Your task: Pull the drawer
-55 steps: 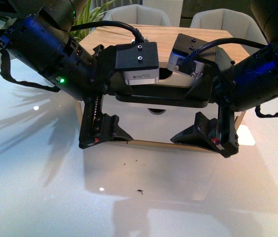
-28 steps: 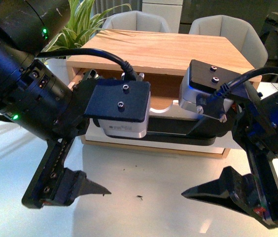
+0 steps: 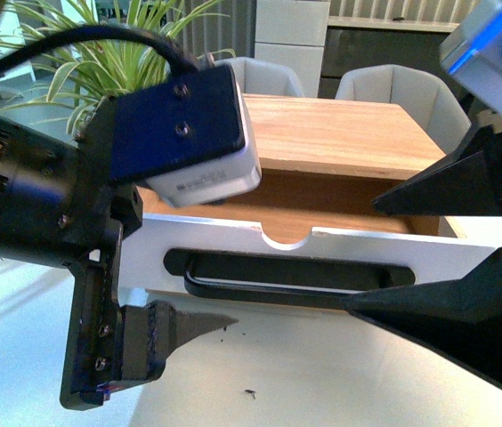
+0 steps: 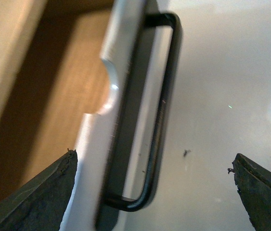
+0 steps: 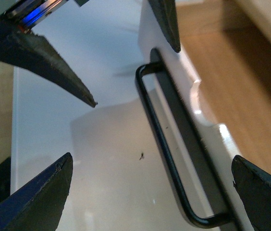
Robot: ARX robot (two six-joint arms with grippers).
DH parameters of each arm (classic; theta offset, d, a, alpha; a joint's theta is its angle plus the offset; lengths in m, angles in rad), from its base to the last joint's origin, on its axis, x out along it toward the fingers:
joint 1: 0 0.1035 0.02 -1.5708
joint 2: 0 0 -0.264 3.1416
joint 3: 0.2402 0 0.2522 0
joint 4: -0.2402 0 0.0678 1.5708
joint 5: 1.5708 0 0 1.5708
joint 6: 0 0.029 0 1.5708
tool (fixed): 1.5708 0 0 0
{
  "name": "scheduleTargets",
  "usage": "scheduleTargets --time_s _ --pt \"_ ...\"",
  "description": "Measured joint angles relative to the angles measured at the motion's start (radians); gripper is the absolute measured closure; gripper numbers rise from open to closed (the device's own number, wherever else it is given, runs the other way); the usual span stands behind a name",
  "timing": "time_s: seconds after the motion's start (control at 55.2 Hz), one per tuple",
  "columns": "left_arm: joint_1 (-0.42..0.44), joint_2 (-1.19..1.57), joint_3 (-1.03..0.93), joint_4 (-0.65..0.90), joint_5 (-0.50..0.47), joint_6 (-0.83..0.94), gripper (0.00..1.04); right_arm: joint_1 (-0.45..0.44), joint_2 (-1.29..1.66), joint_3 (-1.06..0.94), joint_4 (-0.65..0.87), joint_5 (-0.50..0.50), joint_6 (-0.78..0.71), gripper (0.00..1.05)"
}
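Note:
The drawer (image 3: 340, 252) stands pulled out of the wooden cabinet (image 3: 340, 133), and its light wood inside (image 3: 331, 200) shows. Its white front has a semicircular notch (image 3: 285, 238) and a long black bar handle (image 3: 278, 289). My left gripper (image 4: 152, 161) is open, and one end of the handle (image 4: 162, 110) shows between its wide-spread fingers, touching neither. My right gripper (image 5: 151, 159) is open too, with the handle's other end (image 5: 166, 149) between its fingers and touching neither. In the front view its fingers (image 3: 438, 191) reach in from the right, in front of the drawer.
The cabinet stands on a glossy white table (image 3: 260, 391) with a small dark speck (image 3: 249, 392) near the front. A leafy plant (image 3: 100, 62) is at the back left. Grey chairs (image 3: 384, 89) stand behind the cabinet.
The drawer has slid out from shut to well open, baring its wood inside. Both arms have drawn back toward the camera, and the grippers stand off the handle.

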Motion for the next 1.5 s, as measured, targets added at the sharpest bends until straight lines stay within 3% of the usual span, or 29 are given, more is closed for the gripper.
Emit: scheduleTargets --time_s 0.181,0.435,0.616,0.797,0.869,1.068,1.105,1.177,1.376,1.503 --pt "-0.007 -0.122 -0.118 0.241 -0.06 -0.227 0.07 -0.011 -0.097 -0.126 0.248 0.098 0.2 0.09" --pt "-0.001 -0.331 -0.342 0.536 -0.289 -0.62 0.07 0.012 -0.259 -0.383 0.637 0.376 0.508 0.09" --pt "0.105 -0.517 -0.507 0.616 -0.403 -0.864 0.07 0.019 -0.403 -0.523 0.69 0.565 0.661 0.09" --pt "0.303 -0.723 -0.637 0.517 -0.469 -1.007 0.07 -0.032 -0.59 -0.634 0.698 0.76 0.753 0.09" --pt "0.353 -0.752 -0.663 0.503 -0.493 -1.054 0.07 -0.063 -0.633 -0.668 0.675 0.777 0.801 0.09" --pt "0.368 -0.76 -0.672 0.497 -0.507 -1.093 0.07 -0.074 -0.644 -0.679 0.674 0.778 0.843 0.09" --pt "0.367 -0.759 -0.683 0.534 -0.533 -1.078 0.12 -0.073 -0.644 -0.682 0.685 0.807 0.83 0.12" --pt "0.366 -0.795 -0.727 0.583 -0.55 -1.049 0.32 -0.09 -0.687 -0.707 0.683 0.839 0.772 0.31" --pt "0.366 -0.905 -0.78 0.527 -0.551 -1.038 0.69 -0.14 -0.805 -0.745 0.602 0.79 0.742 0.68" --pt "0.366 -0.974 -0.803 0.481 -0.551 -1.035 0.92 -0.236 -0.865 -0.773 0.581 0.694 0.739 0.9"
